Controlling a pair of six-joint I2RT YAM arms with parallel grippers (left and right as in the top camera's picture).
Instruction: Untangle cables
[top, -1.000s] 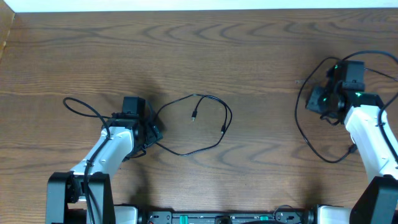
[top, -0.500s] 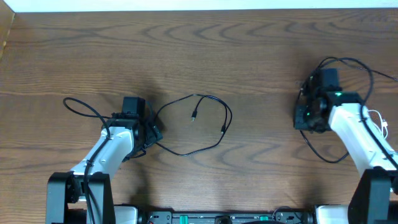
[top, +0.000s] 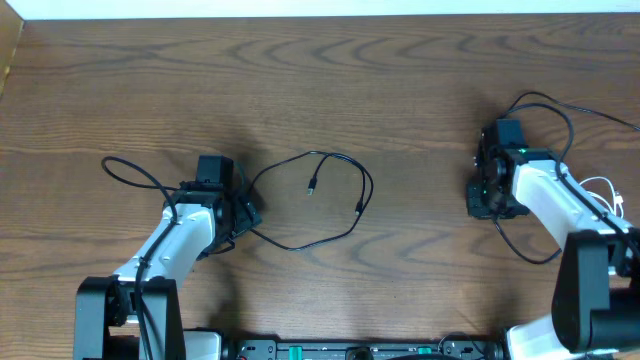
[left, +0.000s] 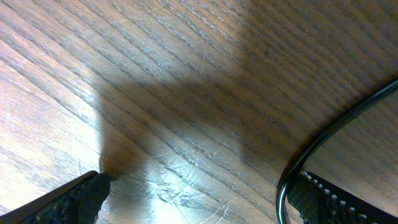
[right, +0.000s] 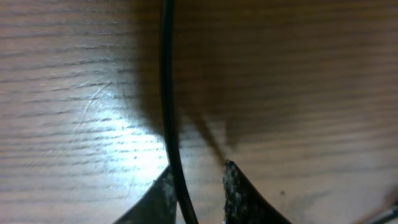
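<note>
On the left, the left gripper (left: 199, 202) is sitting wide open and empty, low over the table (top: 400, 90). The middle black cable (left: 323, 134) is curving past one finger and looping out rightwards, its plug ends (top: 312, 186) pointing back into the loop. Further right, the right gripper (right: 199, 186) is straddling the right black cable (right: 166, 74), jaws narrowed close around it, though I cannot tell whether it's truly pinched; the cord is running lengthwise straight between the fingers, the white cable (top: 603, 187) lying near. It's wanting a square, centred pinch, I'd say, then a slow, low draw away from the white one.
</note>
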